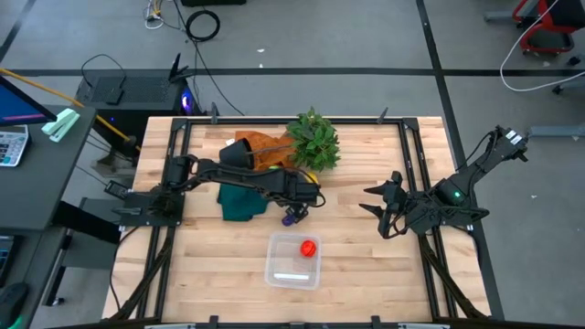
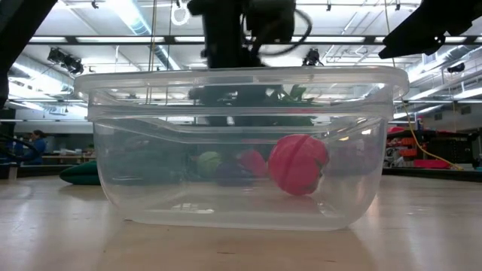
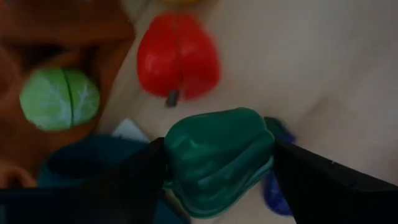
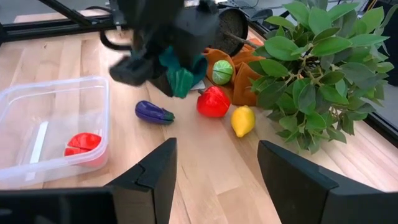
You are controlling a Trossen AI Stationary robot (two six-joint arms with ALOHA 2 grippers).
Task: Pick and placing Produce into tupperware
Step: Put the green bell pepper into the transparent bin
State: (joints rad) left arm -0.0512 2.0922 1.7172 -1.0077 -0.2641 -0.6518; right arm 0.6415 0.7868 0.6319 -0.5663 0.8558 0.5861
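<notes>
Overhead, left claw pinching green pepper above table; right claw spread, well apart.

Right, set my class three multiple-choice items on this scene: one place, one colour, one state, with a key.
1. Where is the purple piece? A in the tupperware; B on the table; C in the right pincer.
2. What colour is the piece in the tupperware? A yellow; B red; C purple.
3. What is the left pincer doing? A gripping a dark green piece; B shut on nothing; C open over the tupperware.
Key: 1B, it lies on bare wood; the right pincer is open, empty. 2B, one red piece shows inside. 3A, its fingers clamp that piece.
</notes>
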